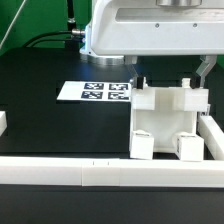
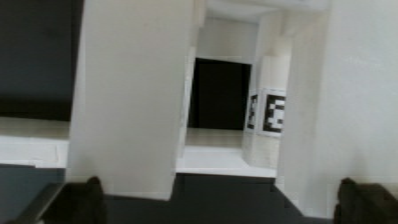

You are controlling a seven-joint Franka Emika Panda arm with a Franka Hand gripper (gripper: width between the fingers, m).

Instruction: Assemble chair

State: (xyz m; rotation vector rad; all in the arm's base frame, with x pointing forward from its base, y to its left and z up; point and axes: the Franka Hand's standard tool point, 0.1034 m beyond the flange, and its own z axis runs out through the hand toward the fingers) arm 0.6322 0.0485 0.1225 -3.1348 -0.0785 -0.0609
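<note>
**Jaws spread wide over the chair, holding it**

Closest to me were my own two dark fingertips [image 2: 80, 200], which stood wide apart. My jaws gripped the top of the chair. In the wrist view a tall white upright of the chair [image 2: 134, 100] rose between the fingertips. It sat against one fingertip and well clear of the other. Past that upright, a second white part carried a small black-and-white tag [image 2: 270, 112], and a dark gap showed between the two.

In the exterior view the chair stood upright on the black surface [image 1: 40, 130], directly under my jaws, which held its top edge. Two blocky legs faced the camera, with an open slot between them. The chair sat in the corner made by the long front rail [image 1: 60, 172] and the side rail [image 1: 214, 132] on the exterior view's right. It was just behind the first and just beside the second, though contact with either was not clear.

Farther back, toward the exterior view's left, the marker board [image 1: 95, 92] lay flat on the surface, apart from the chair. A short white rail piece [image 1: 3, 122] showed at the far left edge. My white arm [image 1: 130, 25] filled the top of the view.
</note>
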